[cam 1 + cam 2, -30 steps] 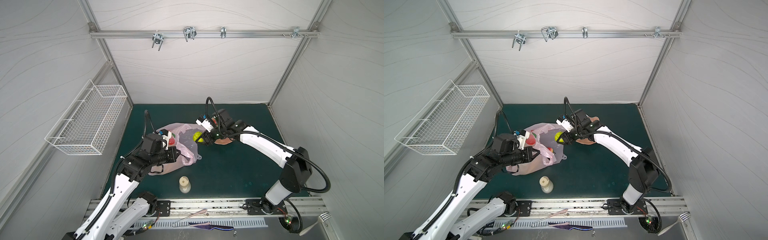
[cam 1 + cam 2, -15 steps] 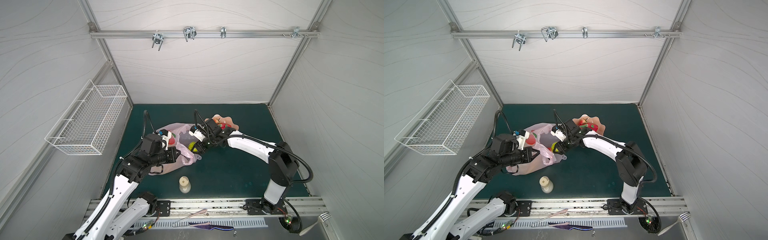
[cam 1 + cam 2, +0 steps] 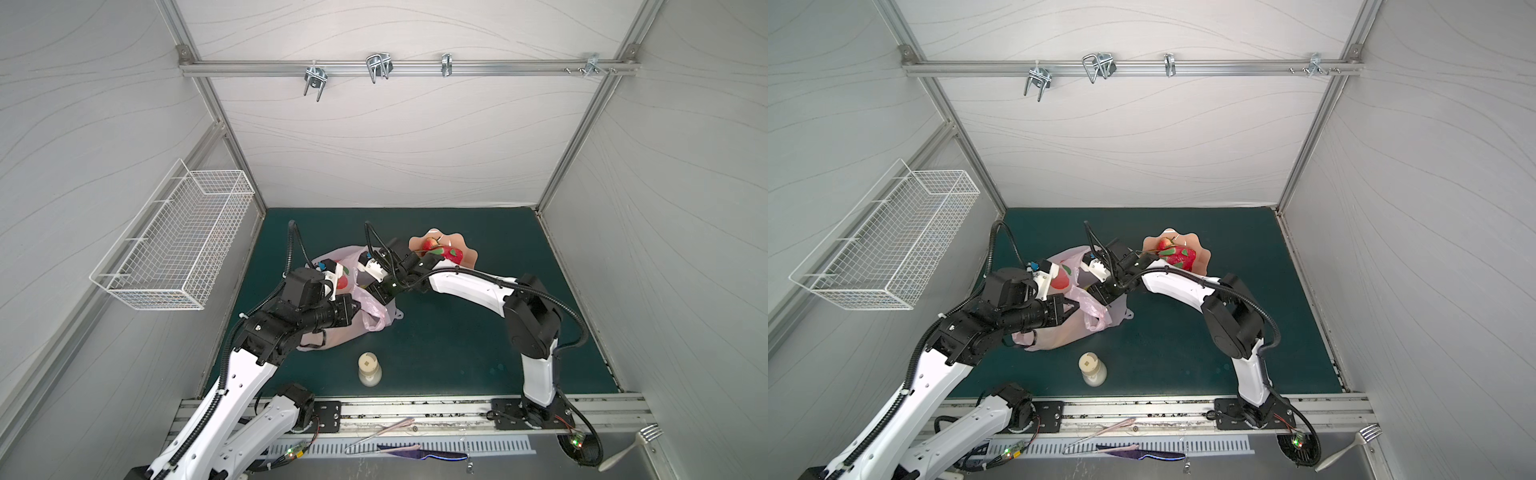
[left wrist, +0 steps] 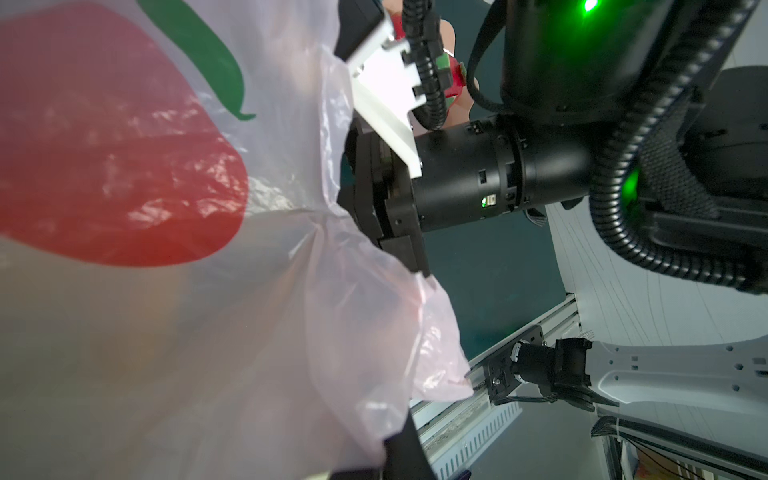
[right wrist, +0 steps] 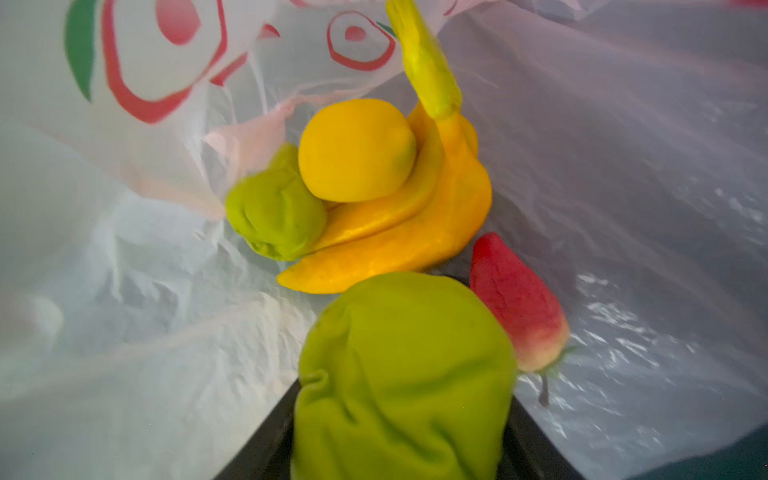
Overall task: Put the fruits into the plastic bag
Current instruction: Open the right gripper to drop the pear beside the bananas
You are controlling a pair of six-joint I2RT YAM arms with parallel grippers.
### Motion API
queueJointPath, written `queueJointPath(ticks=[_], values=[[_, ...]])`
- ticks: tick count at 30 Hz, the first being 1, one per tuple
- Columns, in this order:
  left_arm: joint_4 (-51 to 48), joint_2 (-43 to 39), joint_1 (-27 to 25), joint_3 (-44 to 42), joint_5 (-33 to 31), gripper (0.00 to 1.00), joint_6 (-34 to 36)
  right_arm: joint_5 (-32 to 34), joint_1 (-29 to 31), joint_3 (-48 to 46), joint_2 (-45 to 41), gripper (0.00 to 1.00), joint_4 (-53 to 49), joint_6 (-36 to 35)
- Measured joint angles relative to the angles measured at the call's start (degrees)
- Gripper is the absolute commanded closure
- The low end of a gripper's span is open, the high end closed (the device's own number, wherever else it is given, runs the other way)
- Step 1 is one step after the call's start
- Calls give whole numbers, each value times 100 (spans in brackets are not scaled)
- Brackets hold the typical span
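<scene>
You see a thin translucent pink plastic bag, printed with red fruit shapes and green leaves. In it: a plain yellow round toy lemon, orange-yellow toy bananas with a greenish-yellow stem, a small lime-green toy pear, a large lime-green toy pear, and a red toy strawberry paling to pink. Your table mat is dark teal; the scalloped dish is peach.

Film of plastic bag: thin, translucent pink, glossy, crinkled. Inside the bag: green pear matt, creased, foam-like; lemon smooth, matt; bananas smooth, faint sheen; strawberry finely pitted, matt. Under the bag: table dark green, matt, even. Beside the bag: dish smooth, peach, low gloss.
</scene>
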Motion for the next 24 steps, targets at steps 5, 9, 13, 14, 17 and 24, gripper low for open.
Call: queueJointPath(ticks=[5, 9, 13, 14, 17, 24], values=[[-101, -48, 0, 9, -109, 100, 59, -584, 79, 184, 345, 48, 678, 1047], [-170, -68, 0, 20, -157, 100, 101, -933, 151, 240, 686, 39, 1104, 1845], [-208, -68, 0, 20, -212, 100, 149, -1163, 278, 350, 951, 20, 1226, 2295], [-219, -70, 0, 20, -225, 100, 162, -1213, 313, 350, 966, 14, 1237, 2391], [-256, -92, 0, 20, -251, 100, 186, -1362, 352, 352, 964, 2, 1318, 2533], [-339, -234, 0, 20, -352, 100, 208, -1475, 313, 306, 898, 1, 1274, 2579]])
